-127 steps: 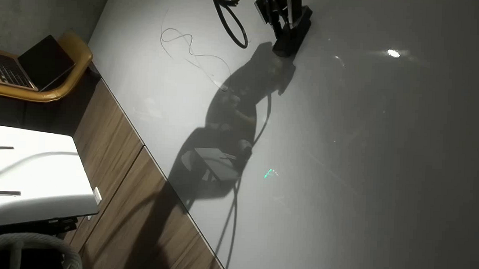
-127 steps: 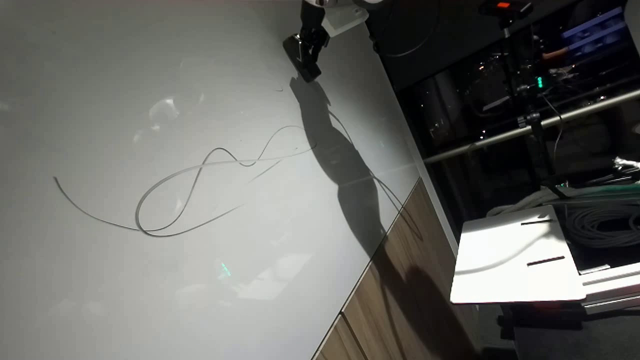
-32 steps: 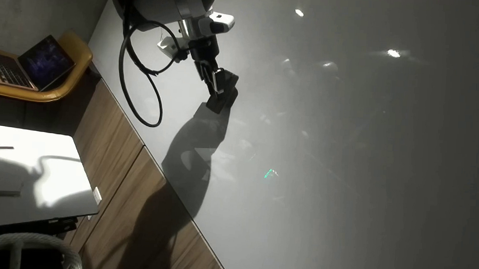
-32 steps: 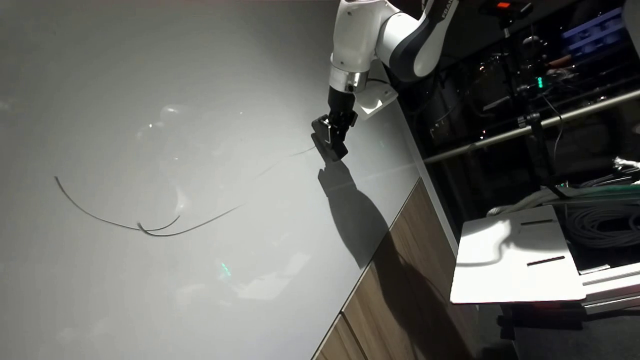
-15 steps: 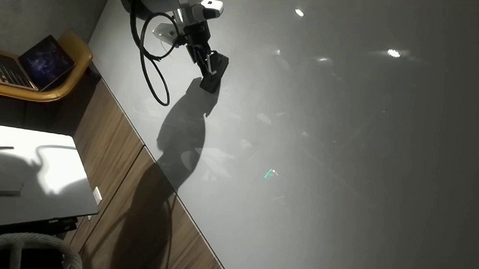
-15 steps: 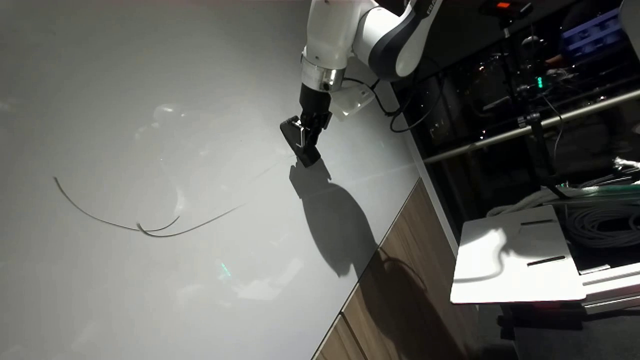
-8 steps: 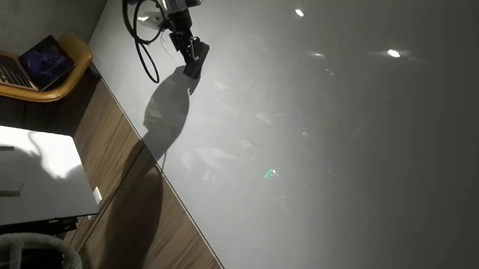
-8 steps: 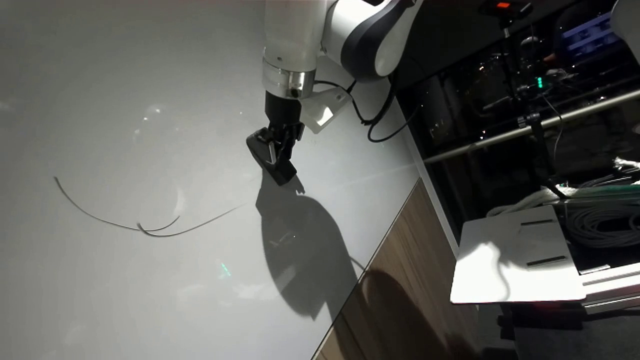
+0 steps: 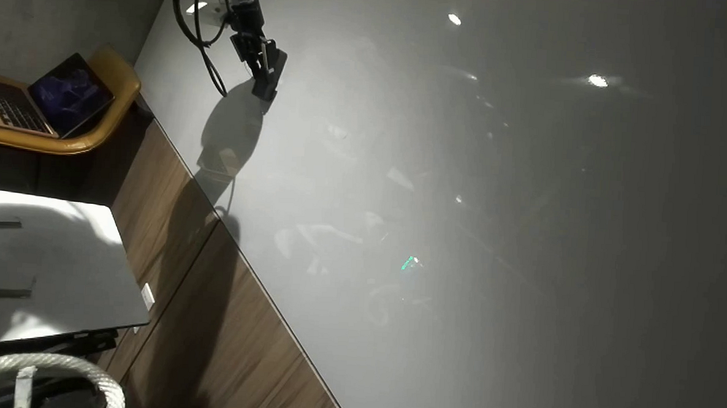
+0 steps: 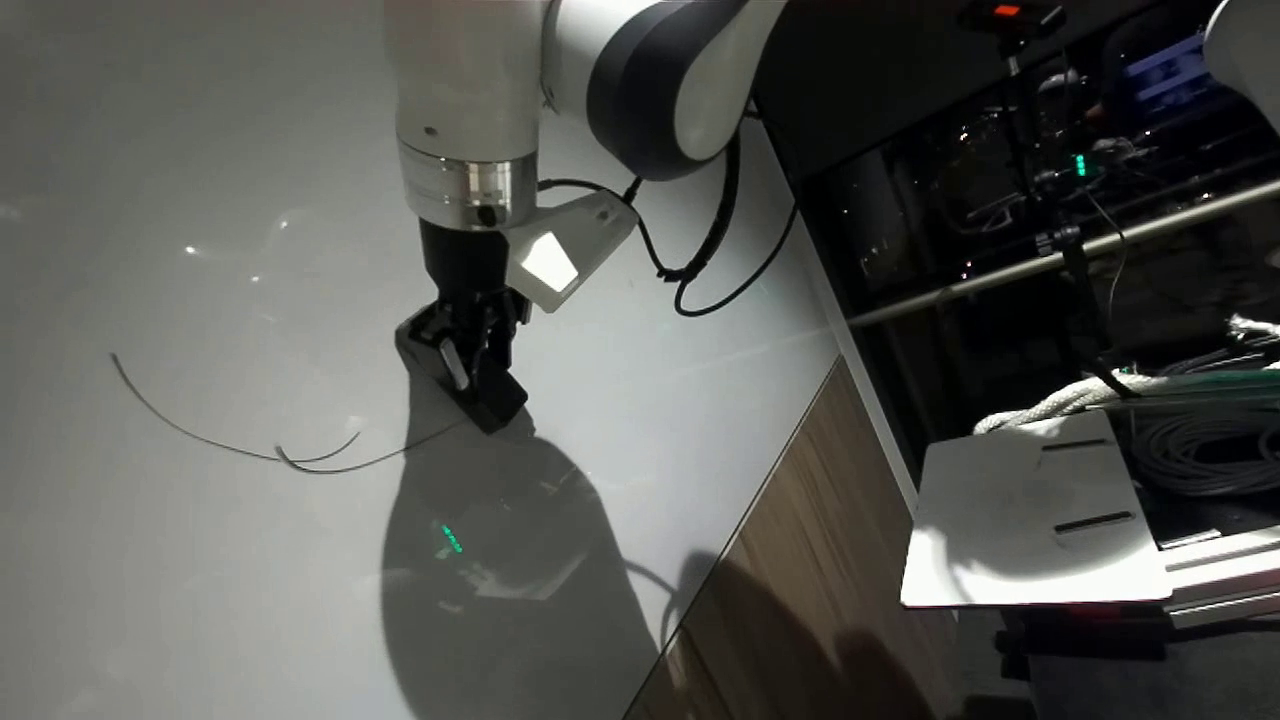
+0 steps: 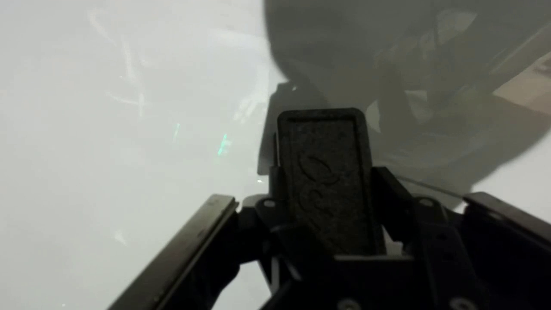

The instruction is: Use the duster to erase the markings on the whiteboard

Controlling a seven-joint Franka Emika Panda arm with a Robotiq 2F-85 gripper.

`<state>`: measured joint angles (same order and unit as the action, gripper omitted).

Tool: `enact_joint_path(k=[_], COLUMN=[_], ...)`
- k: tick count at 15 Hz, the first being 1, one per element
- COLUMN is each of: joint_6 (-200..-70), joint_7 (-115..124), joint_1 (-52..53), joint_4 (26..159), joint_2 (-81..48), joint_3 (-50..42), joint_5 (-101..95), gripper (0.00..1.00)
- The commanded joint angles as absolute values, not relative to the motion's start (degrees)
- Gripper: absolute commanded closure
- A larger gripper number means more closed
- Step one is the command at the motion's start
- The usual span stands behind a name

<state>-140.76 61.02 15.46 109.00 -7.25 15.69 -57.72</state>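
While the gripper has its fingers parted by only the width of the duster, holding its two long sides, one tail of the markings runs up to the block's lower end, as seen in an exterior view. I take this for a wiping pass, with two thin, meeting arcs yet to go. Since I can't tell from here whether the block's whole face meets the whiteboard, I'd want it pressed flat first; tilted, it would likely leave streaks. Then I'd draw it along the closer arc, through the point where they meet, and out past the farther arc's end, overlapping each pass. Room is generous that way, as the board stretches well beyond the arcs. Opposite, the edge by the wooden panels lies apart from the block, and black cable loops on that side, so mind its slack.
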Motion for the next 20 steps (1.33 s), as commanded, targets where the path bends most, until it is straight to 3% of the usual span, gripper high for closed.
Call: enact_joint_path(k=[1, 14, 20], joint_6=[-138.3, -127.5, -123.7], joint_7=[56.8, 37.4, 31.6], joint_1=[19.6, 33.3, 29.3], joint_4=[95.8, 65.7, 70.3], joint_2=[-16.5, -30.7, -24.0], joint_3=[16.5, 14.6, 13.9], joint_5=[-57.5, -52.7, -50.6], gripper=[0.73, 0.73, 0.73])
